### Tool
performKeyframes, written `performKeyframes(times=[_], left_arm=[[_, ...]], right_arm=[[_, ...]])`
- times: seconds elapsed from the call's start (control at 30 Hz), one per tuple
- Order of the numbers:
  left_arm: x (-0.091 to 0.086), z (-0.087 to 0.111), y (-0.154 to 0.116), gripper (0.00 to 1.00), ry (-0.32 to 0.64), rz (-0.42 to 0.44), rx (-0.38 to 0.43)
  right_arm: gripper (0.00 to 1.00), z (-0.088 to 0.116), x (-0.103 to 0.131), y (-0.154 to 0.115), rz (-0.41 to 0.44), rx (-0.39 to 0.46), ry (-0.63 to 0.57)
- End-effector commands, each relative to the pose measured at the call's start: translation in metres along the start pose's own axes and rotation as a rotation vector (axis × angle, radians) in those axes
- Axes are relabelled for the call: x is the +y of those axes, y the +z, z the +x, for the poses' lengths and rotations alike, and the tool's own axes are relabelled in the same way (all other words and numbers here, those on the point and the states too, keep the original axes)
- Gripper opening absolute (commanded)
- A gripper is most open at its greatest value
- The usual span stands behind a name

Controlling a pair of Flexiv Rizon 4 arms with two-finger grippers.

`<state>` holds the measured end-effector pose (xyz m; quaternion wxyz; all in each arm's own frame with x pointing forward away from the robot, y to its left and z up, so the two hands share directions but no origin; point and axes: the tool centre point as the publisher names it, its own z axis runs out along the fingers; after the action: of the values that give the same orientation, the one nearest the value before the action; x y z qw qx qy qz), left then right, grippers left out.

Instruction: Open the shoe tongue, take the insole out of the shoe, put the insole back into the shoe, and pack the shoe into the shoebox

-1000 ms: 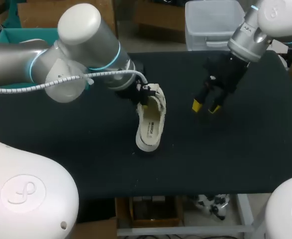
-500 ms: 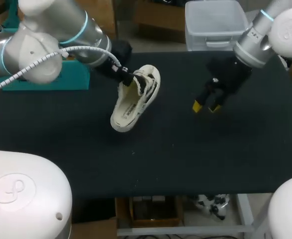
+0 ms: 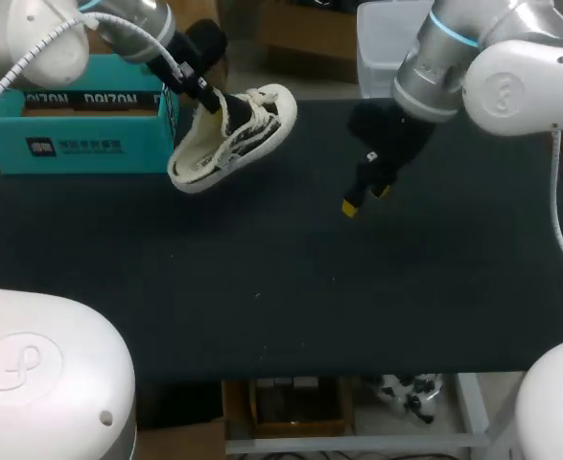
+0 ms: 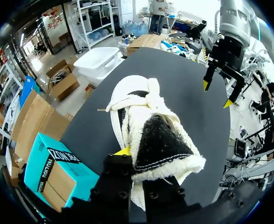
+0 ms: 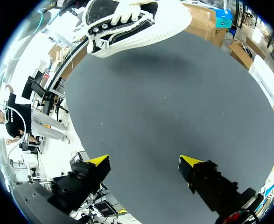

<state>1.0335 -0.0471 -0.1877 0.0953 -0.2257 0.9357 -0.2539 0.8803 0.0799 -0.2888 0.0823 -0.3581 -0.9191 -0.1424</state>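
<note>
A white fleece-lined shoe [image 3: 231, 142] with dark stripes hangs in the air at the back left, toe pointing right. My left gripper [image 3: 207, 100] is shut on its tongue. In the left wrist view the shoe [image 4: 146, 123] fills the space between the fingers, and one yellow fingertip [image 4: 122, 151] shows beside it. The teal shoebox [image 3: 80, 129] stands just left of the shoe, its open top facing up. It also shows beside the left gripper as the shoebox [image 4: 52, 170]. My right gripper [image 3: 365, 197] hovers open over the table's middle back, holding nothing. From the right gripper [image 5: 144, 161] the shoe [image 5: 137, 18] lies ahead.
The black tabletop [image 3: 310, 287] spreads under both arms, its front edge near the view's bottom. A clear plastic bin [image 3: 410, 43] stands at the table's back edge behind my right arm.
My left arm has lifted the shoe off the table and carried it back and left, up to the shoebox. The right gripper drifted a little left and stayed open.
</note>
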Motion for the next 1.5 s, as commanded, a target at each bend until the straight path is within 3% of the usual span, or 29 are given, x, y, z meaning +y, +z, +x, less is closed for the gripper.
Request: performKeyframes(times=[0.03,0.2,0.5,0.6,0.7,0.97,1.33,1.5], left_arm=[[-0.003,-0.019,-0.022,0.00,0.017,0.002,0.100],[0.002,-0.026,-0.044,0.00,0.068,0.037,0.106],[0.010,-0.040,-0.081,0.00,0.079,0.041,0.083],[0.013,-0.051,-0.087,0.00,0.076,0.038,0.082],[0.016,-0.069,-0.093,0.00,0.074,0.043,0.097],[0.037,-0.137,-0.102,0.00,0.129,0.048,0.098],[0.068,-0.248,-0.117,0.00,0.207,0.033,0.108],[0.093,-0.292,-0.123,0.00,0.238,0.019,0.111]], right_arm=[[1.00,0.002,-0.002,0.000,-0.002,-0.011,0.002],[1.00,0.000,-0.009,-0.006,-0.004,-0.032,-0.058],[1.00,-0.020,-0.025,-0.039,0.156,-0.099,-0.308],[1.00,-0.025,-0.021,-0.045,0.238,-0.110,-0.455],[1.00,-0.025,-0.021,-0.045,0.238,-0.110,-0.455],[1.00,-0.025,-0.021,-0.045,0.238,-0.110,-0.455],[1.00,-0.025,-0.021,-0.045,0.238,-0.110,-0.455],[1.00,-0.025,-0.021,-0.045,0.238,-0.110,-0.455]])
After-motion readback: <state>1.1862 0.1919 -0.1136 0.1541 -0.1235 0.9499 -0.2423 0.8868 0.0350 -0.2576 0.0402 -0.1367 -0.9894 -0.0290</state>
